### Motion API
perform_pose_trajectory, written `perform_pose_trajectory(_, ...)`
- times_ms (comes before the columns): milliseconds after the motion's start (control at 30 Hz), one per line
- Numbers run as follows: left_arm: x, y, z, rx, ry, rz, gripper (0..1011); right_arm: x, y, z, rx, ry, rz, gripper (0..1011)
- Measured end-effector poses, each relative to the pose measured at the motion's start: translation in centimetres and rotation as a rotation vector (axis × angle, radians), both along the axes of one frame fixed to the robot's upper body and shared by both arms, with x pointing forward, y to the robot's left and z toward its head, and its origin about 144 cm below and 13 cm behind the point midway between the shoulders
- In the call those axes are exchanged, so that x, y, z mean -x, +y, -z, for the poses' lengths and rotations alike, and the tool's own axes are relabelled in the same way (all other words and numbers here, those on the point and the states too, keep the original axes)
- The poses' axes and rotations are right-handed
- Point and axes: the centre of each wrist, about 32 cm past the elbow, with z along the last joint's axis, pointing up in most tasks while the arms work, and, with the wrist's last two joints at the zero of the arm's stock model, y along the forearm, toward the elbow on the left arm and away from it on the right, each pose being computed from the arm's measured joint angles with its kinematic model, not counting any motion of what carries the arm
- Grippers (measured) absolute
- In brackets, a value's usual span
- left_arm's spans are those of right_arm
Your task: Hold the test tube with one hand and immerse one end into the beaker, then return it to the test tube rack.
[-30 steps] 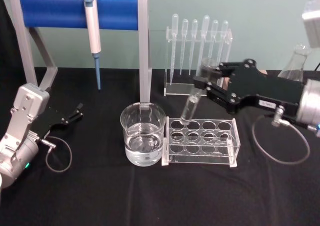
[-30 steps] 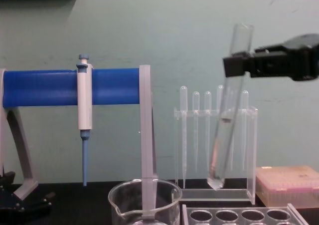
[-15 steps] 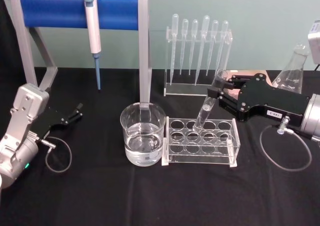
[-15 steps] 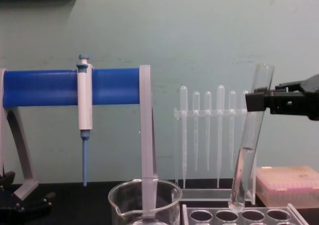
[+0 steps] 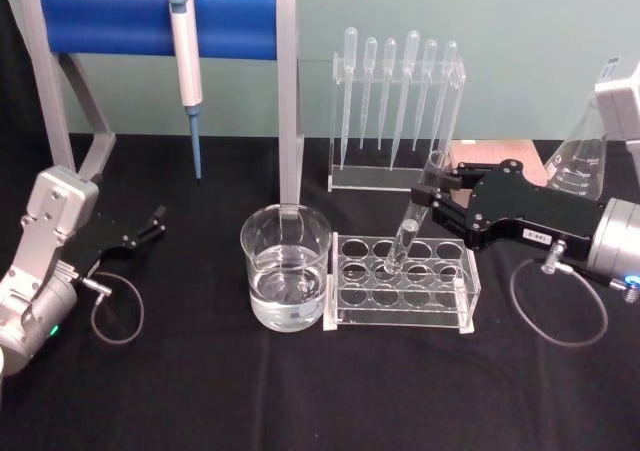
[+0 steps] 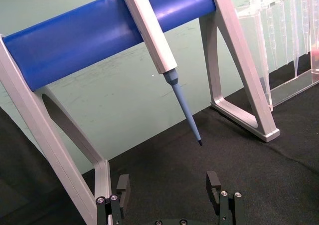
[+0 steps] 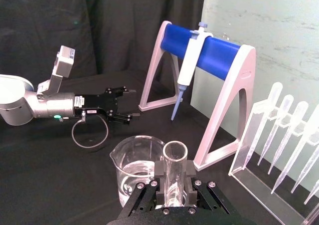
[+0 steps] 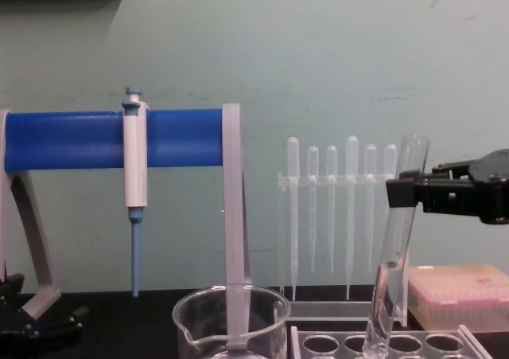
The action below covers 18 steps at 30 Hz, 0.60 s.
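- One test tube (image 5: 413,215) of clear glass is clamped near its rimmed mouth by the right gripper (image 5: 440,203), the black fingers (image 7: 147,195) being pressed against its sides.
- It is seen to be long and narrow, tilted with the mouth toward the right gripper, and its rounded lower end is at the middle row of the clear rack (image 5: 403,282).
- A little liquid can be made out in its lower part in the chest view (image 8: 383,295).
- Just left of the rack stands the beaker (image 5: 286,279), wide and partly filled with clear liquid.
- Parked at the left of the table, the left gripper (image 5: 152,224) is held with its fingers (image 6: 213,183) spread apart and empty.
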Motion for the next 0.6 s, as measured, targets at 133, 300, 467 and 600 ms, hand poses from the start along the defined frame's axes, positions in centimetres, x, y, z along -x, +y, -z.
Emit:
perform_pose_trajectory(133,0.0,0.0,0.0,0.000,0.000,0.000,1000,-0.2,0.0,0.4,0.000,0.009,0.001,239)
perform_pose_trajectory(300,0.0,0.0,0.0,0.000,0.000,0.000,1000,-0.4,0.1,1.0,-0.004,0.020,0.002,239)
perform_pose_trajectory(467,0.0,0.0,0.0,0.000,0.000,0.000,1000,-0.5,0.3,1.8,-0.003,0.041,-0.003,239)
perform_pose_trajectory(600,0.0,0.0,0.0,0.000,0.000,0.000,1000,-0.5,0.4,2.2,0.008,0.045,-0.004,239)
